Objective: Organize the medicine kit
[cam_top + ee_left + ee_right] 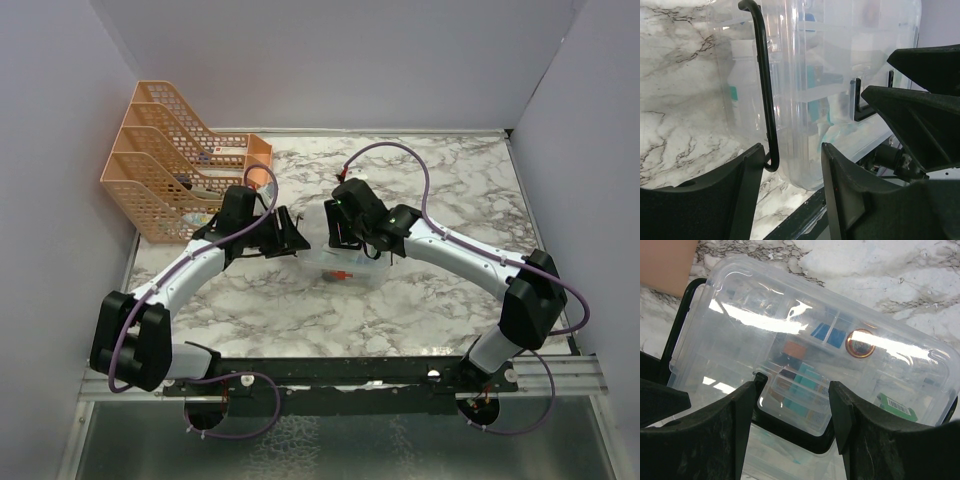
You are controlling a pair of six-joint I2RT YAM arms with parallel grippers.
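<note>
Your left pincer (792, 150) is spread open. The rounded end of the clear medicine kit box (840, 75) and its thin black handle bar (765, 90) sit right in the gap, but I can't tell if either finger is touching yet. My guess is you've lined up there to brace or pinch that end so the box doesn't skate around on the tabletop (450, 180).

Your right pincer (795, 382) is open too. It hangs over the middle of the lid, with the black bar just below the fingertips. That looks like the spot to work the lid from while the other arm steadies the box.

The kit sits mid-tabletop between the 2 arms, well apart from the orange file trays (170, 170) in the far left corner. Through the lid you can see teal and blue packets, a green box with a barcode (897, 407) and a coppery round thing (860, 343). A white bottle (742, 90) stands at the left end.

I can't tell if the lid is latched or ajar, since the glare hides the seam. The clear plastic looks slick, so close slowly.
</note>
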